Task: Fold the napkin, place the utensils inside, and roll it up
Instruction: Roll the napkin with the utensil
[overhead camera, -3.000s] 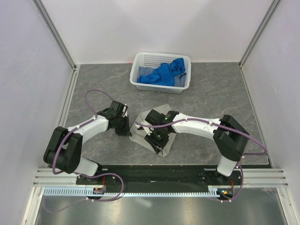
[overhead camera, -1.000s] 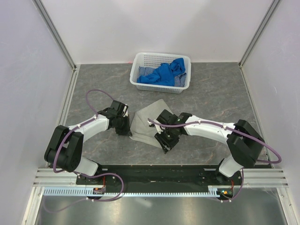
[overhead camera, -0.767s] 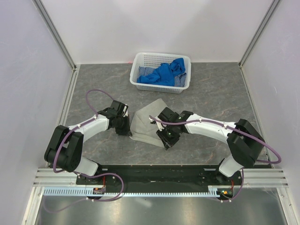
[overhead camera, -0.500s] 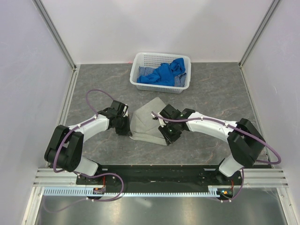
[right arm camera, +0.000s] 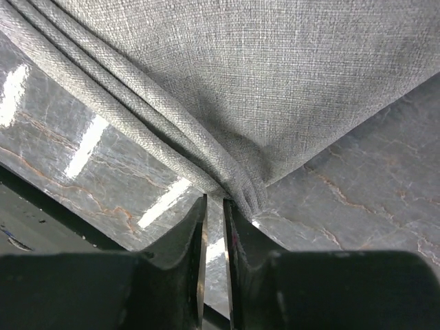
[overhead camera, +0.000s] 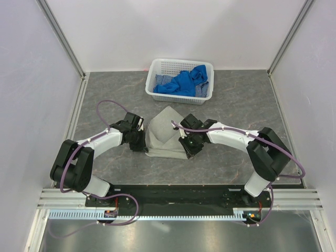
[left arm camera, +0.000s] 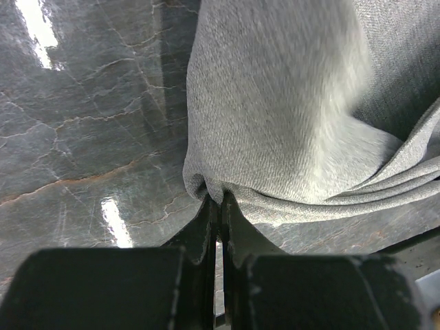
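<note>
The left gripper is pinched tight on a bunched edge of the napkin, which lies in folds on the dark marbled table between both arms. The right gripper, jaws narrowed to a slit, nips the napkin's gathered opposite corner. Beyond, a white slotted basket holds crumpled bright blue cloths.

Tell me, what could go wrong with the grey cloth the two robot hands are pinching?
The left gripper and the right gripper each pinch only a small bunched bit of the napkin, so the cloth might slip out when pulled. Wrinkles run into both pinches, so the fold may come out crooked.
</note>
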